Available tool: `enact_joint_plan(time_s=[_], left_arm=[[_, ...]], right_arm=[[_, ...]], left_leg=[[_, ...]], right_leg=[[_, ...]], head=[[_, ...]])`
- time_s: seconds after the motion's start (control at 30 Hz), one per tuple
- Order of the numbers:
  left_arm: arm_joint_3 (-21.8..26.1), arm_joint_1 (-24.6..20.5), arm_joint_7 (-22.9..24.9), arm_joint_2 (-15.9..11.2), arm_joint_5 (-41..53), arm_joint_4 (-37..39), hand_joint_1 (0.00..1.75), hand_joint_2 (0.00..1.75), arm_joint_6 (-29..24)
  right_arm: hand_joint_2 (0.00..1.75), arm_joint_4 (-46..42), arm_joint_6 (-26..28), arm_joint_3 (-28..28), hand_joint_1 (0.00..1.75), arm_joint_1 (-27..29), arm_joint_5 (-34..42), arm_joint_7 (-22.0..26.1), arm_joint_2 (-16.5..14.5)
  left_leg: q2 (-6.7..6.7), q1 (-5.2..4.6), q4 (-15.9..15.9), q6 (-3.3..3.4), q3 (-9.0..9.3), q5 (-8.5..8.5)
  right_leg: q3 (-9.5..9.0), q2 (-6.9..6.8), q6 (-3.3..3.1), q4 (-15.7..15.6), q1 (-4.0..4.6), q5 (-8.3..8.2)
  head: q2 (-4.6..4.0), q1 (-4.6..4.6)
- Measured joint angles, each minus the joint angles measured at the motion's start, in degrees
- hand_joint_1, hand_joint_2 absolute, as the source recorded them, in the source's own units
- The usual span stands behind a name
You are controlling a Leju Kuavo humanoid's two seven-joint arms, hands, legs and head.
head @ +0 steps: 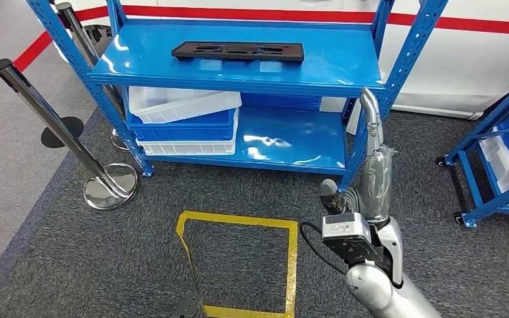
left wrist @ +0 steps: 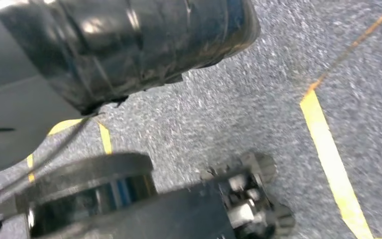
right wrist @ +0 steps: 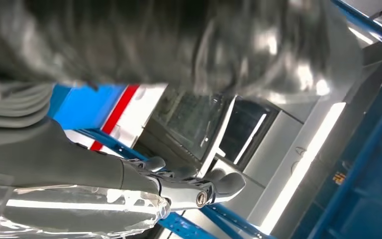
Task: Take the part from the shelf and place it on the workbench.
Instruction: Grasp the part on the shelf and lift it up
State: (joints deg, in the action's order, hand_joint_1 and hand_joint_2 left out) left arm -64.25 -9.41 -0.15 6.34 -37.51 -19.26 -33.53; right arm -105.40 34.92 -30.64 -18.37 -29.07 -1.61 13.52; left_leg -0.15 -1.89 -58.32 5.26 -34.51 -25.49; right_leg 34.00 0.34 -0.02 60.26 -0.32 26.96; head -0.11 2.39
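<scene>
The part (head: 238, 51) is a flat black rectangular frame lying on the top board of the blue shelf (head: 344, 66), towards its back. My right hand (head: 373, 159) is raised in front of the shelf's right front post, below the top board and right of the part, apart from it. Its fingers (head: 370, 106) point slantwise up and hold nothing. The right wrist view shows the same hand (right wrist: 144, 174) with its fingers stretched out and empty. My left hand (left wrist: 129, 45) hangs low over the grey carpet; its dark ribbed cover shows, blurred, and its fingers are hidden.
White and blue bins (head: 182, 122) are stacked on the left of the shelf's lower board. Two chrome barrier posts (head: 109, 185) stand left of the shelf. A yellow tape square (head: 238, 265) marks the carpet in front. A second blue rack (head: 504, 146) stands at the right.
</scene>
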Motion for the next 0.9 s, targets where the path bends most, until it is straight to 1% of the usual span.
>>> enact_joint_plan(time_s=[0.03,0.07,0.1,0.13,0.17,0.2,0.23,0.27,0.3,0.33,0.37,0.4,0.43,0.47,0.5,0.53,0.57,0.6,0.63,0.67,0.7,0.73,0.77,0.8,0.83,0.87,0.9], left_arm=[[0.0,0.0,0.0,0.0,0.1,0.0,0.0,0.0,0.0],[0.0,-0.1,-0.1,0.1,0.2,0.0,0.0,0.0,0.1],[-0.1,-0.2,-0.1,0.2,0.3,0.0,0.0,0.0,0.2],[-0.1,-0.3,-0.1,0.3,0.4,0.0,0.0,0.0,0.3],[-0.2,-0.3,-0.1,0.4,0.4,0.0,0.0,0.0,0.3],[-0.3,-0.3,0.0,0.4,0.4,0.0,0.0,0.0,0.4],[-0.3,-0.2,0.0,0.5,0.5,0.0,0.0,0.0,0.4],[-0.4,-0.2,0.1,0.5,0.5,0.0,0.0,0.0,0.5],[-0.4,-0.2,0.2,0.5,0.6,0.0,0.0,0.0,0.5],[-0.4,-0.3,0.2,0.5,0.7,0.0,0.0,0.0,0.6],[-0.4,-0.4,0.3,0.5,0.8,0.0,0.0,0.0,0.7],[-0.4,-0.4,0.3,0.6,0.8,0.0,0.0,0.0,0.7],[-0.4,-0.4,0.3,0.6,0.9,0.0,0.0,0.0,0.7],[-0.5,-0.4,0.3,0.6,0.9,0.0,0.0,0.0,0.8],[-0.5,-0.3,0.3,0.6,0.9,0.0,0.0,0.0,0.8],[-0.5,-0.3,0.3,0.6,1.0,0.0,0.0,0.0,0.8],[-0.5,-0.3,0.3,0.6,1.0,0.0,0.0,0.0,0.8],[-0.5,-0.3,0.3,0.6,1.0,0.0,0.0,0.0,0.8],[-0.5,-0.4,0.3,0.6,1.0,0.0,0.0,0.0,0.9],[-0.5,-0.4,0.3,0.6,1.0,0.0,0.0,0.0,0.9],[-0.5,-0.3,0.3,0.6,1.0,0.0,0.0,0.0,1.0],[-0.5,-0.2,0.3,0.6,1.0,0.0,0.0,0.0,1.0],[-0.5,-0.2,0.3,0.6,1.0,0.0,0.0,0.0,1.1],[-0.5,-0.2,0.3,0.6,1.0,0.0,0.0,0.0,1.1],[-0.5,-0.2,0.3,0.6,1.0,0.0,0.0,0.0,1.1],[-0.5,-0.3,0.3,0.6,1.1,0.0,0.0,0.0,1.1],[-0.5,-0.4,0.3,0.6,1.1,0.0,0.0,0.0,1.1]], right_arm=[[0.0,-0.2,0.0,0.0,0.0,0.0,0.2,0.0,0.1],[0.0,-0.4,0.0,0.0,0.0,-0.1,0.3,0.1,0.2],[0.0,-0.5,0.0,0.0,0.0,-0.2,0.5,0.1,0.3],[0.0,-0.5,-0.1,0.0,0.0,-0.2,0.5,0.2,0.4],[0.0,-0.5,-0.3,0.0,0.0,-0.1,0.5,0.2,0.4],[0.0,-0.5,-0.6,0.0,0.0,0.0,0.5,0.2,0.5],[0.0,-0.5,-0.9,0.0,0.0,0.0,0.3,0.2,0.5],[0.0,-0.5,-1.2,0.0,0.0,0.0,0.2,0.2,0.6],[0.0,-0.6,-1.4,0.0,0.0,0.0,0.0,0.2,0.8],[0.0,-0.6,-1.6,-0.1,0.0,-0.1,-0.2,0.2,0.9],[0.0,-0.7,-1.8,-0.1,0.0,-0.1,-0.4,0.2,1.1],[0.0,-0.7,-1.9,-0.1,0.0,-0.1,-0.6,0.2,1.2],[0.0,-0.8,-2.0,-0.1,0.0,-0.1,-0.8,0.1,1.2],[0.0,-0.9,-2.1,-0.2,0.0,-0.1,-0.9,0.1,1.2],[0.0,-0.9,-2.1,-0.2,0.0,-0.2,-0.9,0.0,1.2],[0.0,-0.9,-2.1,-0.3,0.0,-0.2,-1.0,0.0,1.3],[0.0,-1.0,-2.1,-0.4,0.0,-0.3,-1.1,0.0,1.3],[0.0,-1.0,-2.1,-0.5,0.0,-0.3,-1.1,0.0,1.3],[0.0,-1.1,-2.1,-0.6,0.0,-0.3,-1.2,-0.1,1.3],[0.0,-1.1,-2.1,-0.6,0.0,-0.2,-1.3,-0.1,1.3],[0.0,-1.1,-2.1,-0.8,0.0,-0.2,-1.4,-0.1,1.3],[0.0,-1.1,-2.1,-0.9,0.0,-0.2,-1.4,-0.1,1.3],[0.0,-1.1,-2.1,-1.0,0.0,-0.2,-1.5,-0.1,1.3],[0.0,-1.1,-2.1,-1.0,0.0,-0.2,-1.5,-0.1,1.3],[0.0,-1.1,-2.1,-1.0,0.0,-0.2,-1.5,-0.1,1.3],[0.0,-1.1,-2.1,-1.0,0.0,-0.2,-1.6,-0.1,1.3],[0.0,-1.1,-2.1,-1.0,0.0,-0.2,-1.6,-0.2,1.3]], left_leg=[[0.09,0.3,1.2,-0.3,0.7,0.41],[0.19,0.64,2.3,-0.62,1.39,0.83],[0.26,0.89,2.9,-0.94,1.87,1.08],[0.23,0.95,3.1,-1.06,2.04,1.11],[0.1,1.04,3.0,-1.2,2.03,1.04],[-0.1,1.14,2.8,-1.38,2.0,0.89],[-0.39,1.31,2.5,-1.64,1.95,0.68],[-0.8,1.52,2.0,-1.97,1.9,0.41],[-1.19,1.74,1.4,-2.36,1.78,0.07],[-1.65,1.86,0.7,-2.79,1.48,-0.28],[-2.09,1.92,0.1,-3.17,1.07,-0.51],[-2.51,1.93,-0.4,-3.49,0.61,-0.61],[-2.93,1.98,-0.6,-3.79,0.22,-0.54],[-3.33,2.08,-0.7,-4.05,-0.01,-0.41],[-3.46,2.2,-0.8,-4.3,-0.2,-0.43],[-3.16,2.24,-1.3,-4.6,-0.52,-0.79],[-2.56,2.25,-2.8,-4.87,-1.24,-1.67],[-1.77,2.29,-5.4,-5.14,-2.52,-3.06],[-1.13,2.32,-8.9,-5.38,-4.25,-4.67],[-0.82,2.39,-12.5,-5.52,-6.08,-6.01],[-0.67,2.43,-15.1,-5.58,-7.46,-6.66],[-0.57,2.44,-15.9,-5.54,-7.95,-6.3],[-0.39,2.44,-14.5,-5.41,-7.38,-5.02],[0.09,2.39,-11.3,-5.17,-5.8,-3.1],[1.28,2.19,-7.3,-4.87,-3.9,-1.58],[2.31,1.89,-4.0,-4.53,-2.29,-0.51],[3.07,1.59,-1.8,-4.21,-1.27,-0.03]], right_leg=[[-0.05,-0.05,0.25,0.2,0.16,0.35],[0.39,-0.07,0.52,1.5,0.27,1.27],[1.53,-0.11,0.79,4.0,0.18,2.72],[3.11,-0.11,1.15,7.3,0.05,4.29],[4.74,-0.11,1.48,10.5,-0.19,5.48],[5.8,-0.12,1.83,12.5,-0.45,5.75],[5.87,-0.12,2.19,12.3,-0.71,4.9],[4.86,-0.06,2.55,10.1,-0.99,3.12],[3.19,0.43,2.87,6.7,-1.3,1.32],[1.52,1.26,3.03,3.4,-1.45,0.14],[0.37,1.96,2.87,1.1,-1.59,-0.44],[-0.11,2.51,2.56,0.1,-1.58,-0.35],[-0.12,2.54,2.09,0.1,-1.39,-0.17],[-0.03,2.12,1.56,0.1,-1.39,-0.28],[-0.04,1.68,1.17,0.0,-1.37,-0.38],[-0.11,1.22,0.8,-0.1,-1.4,-0.45],[-0.18,0.73,0.47,-0.2,-1.5,-0.53],[-0.23,0.19,0.24,-0.3,-1.49,-0.54],[-0.23,-0.35,0.09,-0.3,-1.41,-0.5],[-0.22,-0.92,-0.05,-0.3,-1.33,-0.46],[-0.23,-1.5,-0.11,-0.2,-1.25,-0.41],[-0.24,-2.05,-0.15,-0.2,-1.19,-0.37],[-0.28,-2.56,-0.15,-0.2,-1.13,-0.33],[-0.36,-3.06,-0.12,-0.2,-1.08,-0.27],[-0.46,-3.53,-0.05,-0.3,-0.99,-0.2],[-0.53,-3.98,0.12,-0.3,-0.85,-0.11],[-0.61,-4.44,0.33,-0.3,-0.72,-0.05]], head=[[0.0,-0.07],[0.0,-0.17],[0.0,-0.28],[0.0,-0.37],[0.0,-0.41],[0.0,-0.41],[0.0,-0.39],[0.0,-0.4],[0.0,-0.42],[0.0,-0.48],[0.0,-0.48],[0.0,-0.47],[0.0,-0.46],[0.0,-0.42],[0.0,-0.43],[0.0,-0.3],[0.0,-0.09],[0.0,0.1],[0.0,0.29],[0.0,0.34],[0.0,0.33],[0.0,0.34],[0.0,0.34],[0.0,0.34],[0.0,0.33],[0.0,0.31],[0.0,0.28]])
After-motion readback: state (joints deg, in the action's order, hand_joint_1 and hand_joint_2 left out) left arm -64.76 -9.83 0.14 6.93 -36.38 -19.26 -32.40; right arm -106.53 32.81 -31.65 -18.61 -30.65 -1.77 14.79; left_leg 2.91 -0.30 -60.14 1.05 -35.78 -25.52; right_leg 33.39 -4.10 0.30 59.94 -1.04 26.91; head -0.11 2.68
